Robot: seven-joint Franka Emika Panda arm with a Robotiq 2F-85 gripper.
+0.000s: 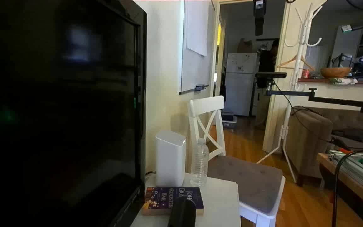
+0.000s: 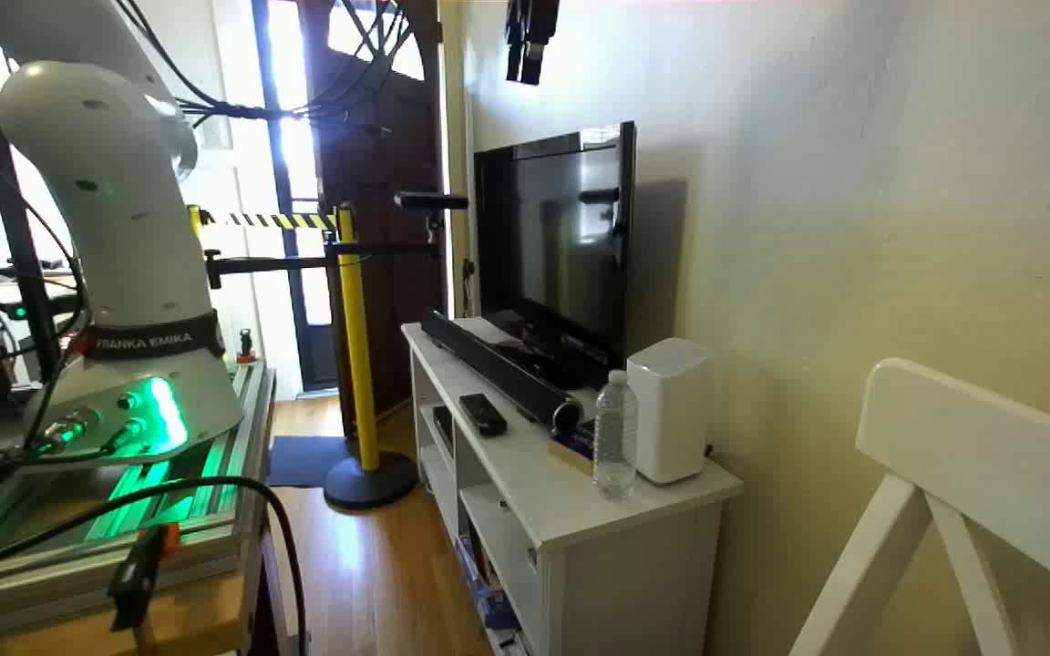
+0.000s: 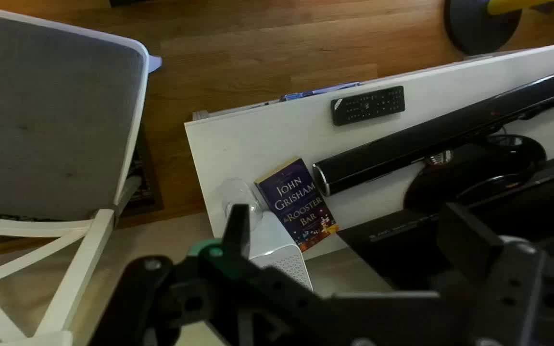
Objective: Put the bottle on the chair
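The clear bottle (image 1: pixel 199 162) stands upright on the white TV stand (image 1: pixel 222 201), near its end. It also shows in an exterior view (image 2: pixel 614 437) and from above in the wrist view (image 3: pixel 238 192), partly hidden by a finger. The white chair (image 1: pixel 246 181) with a grey seat stands beside that end of the stand; it also shows in the wrist view (image 3: pixel 56 115), and its back in an exterior view (image 2: pixel 990 456). My gripper (image 3: pixel 354 228) is open and empty, high above the stand. Its dark fingers hang at the top edge in both exterior views (image 1: pixel 259 26) (image 2: pixel 530 64).
A taller white canister (image 2: pixel 668 415) stands close beside the bottle. A book (image 3: pixel 296 202), a black remote (image 3: pixel 368 105), a soundbar (image 3: pixel 440 134) and a television (image 2: pixel 561 237) are on the stand. A wall (image 2: pixel 853 228) runs behind it.
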